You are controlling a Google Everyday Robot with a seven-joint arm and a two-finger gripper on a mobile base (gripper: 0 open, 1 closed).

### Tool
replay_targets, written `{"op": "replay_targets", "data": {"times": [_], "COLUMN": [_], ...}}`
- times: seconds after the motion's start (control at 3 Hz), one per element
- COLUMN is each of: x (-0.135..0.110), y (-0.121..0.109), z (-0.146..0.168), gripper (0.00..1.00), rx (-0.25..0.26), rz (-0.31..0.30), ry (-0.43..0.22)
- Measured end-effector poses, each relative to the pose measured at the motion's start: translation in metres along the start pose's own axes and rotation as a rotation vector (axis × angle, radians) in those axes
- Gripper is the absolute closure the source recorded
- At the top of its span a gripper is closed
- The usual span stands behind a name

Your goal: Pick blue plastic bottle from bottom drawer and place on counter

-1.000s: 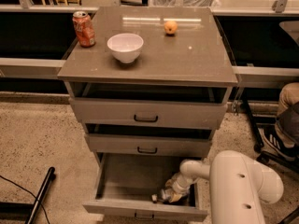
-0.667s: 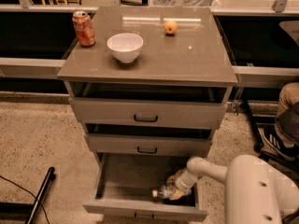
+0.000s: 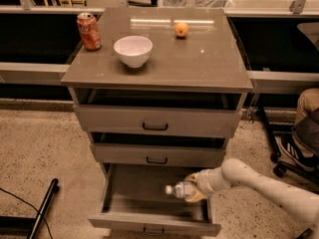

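The bottom drawer (image 3: pixel 149 220) is pulled open below two shallower drawers. My gripper (image 3: pixel 193 188) reaches in from the right and is shut on the blue plastic bottle (image 3: pixel 178 189). The bottle lies sideways in the fingers, white cap pointing left, lifted above the drawer floor at the drawer's right side. The counter (image 3: pixel 199 59) is the grey-brown top of the cabinet, well above the gripper.
On the counter stand a red soda can (image 3: pixel 88 31) at the back left, a white bowl (image 3: pixel 133 51) beside it and an orange fruit (image 3: pixel 182 30) at the back. A person's leg and a chair base (image 3: pixel 299 148) are to the right. A dark pole (image 3: pixel 42 208) lies on the floor at left.
My arm has moved up and the gripper has lifted the bottle off the drawer floor; the bottle now lies level in the fingers.
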State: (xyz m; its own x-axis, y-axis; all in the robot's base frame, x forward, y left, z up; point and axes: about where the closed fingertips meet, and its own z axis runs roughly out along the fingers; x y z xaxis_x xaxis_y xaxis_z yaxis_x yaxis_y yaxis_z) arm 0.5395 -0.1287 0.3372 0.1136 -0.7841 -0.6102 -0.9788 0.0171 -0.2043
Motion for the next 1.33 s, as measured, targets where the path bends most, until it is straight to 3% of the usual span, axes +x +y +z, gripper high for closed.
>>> {"op": "replay_targets", "data": {"times": [0.33, 0.67, 1.0, 1.33], "x": [-0.043, -0.043, -0.061, -0.112], "y": [-0.004, -0.004, -0.007, -0.004], "z": [-0.071, -0.071, -0.067, -0.091], "gripper": [1.00, 1.00, 1.00, 1.00], "rx": [0.056, 0.055, 0.051, 0.053], "rz": [-0.051, -0.051, -0.096, -0.209], "ry": [-0.009, -0.009, -0.043, -0.084]}}
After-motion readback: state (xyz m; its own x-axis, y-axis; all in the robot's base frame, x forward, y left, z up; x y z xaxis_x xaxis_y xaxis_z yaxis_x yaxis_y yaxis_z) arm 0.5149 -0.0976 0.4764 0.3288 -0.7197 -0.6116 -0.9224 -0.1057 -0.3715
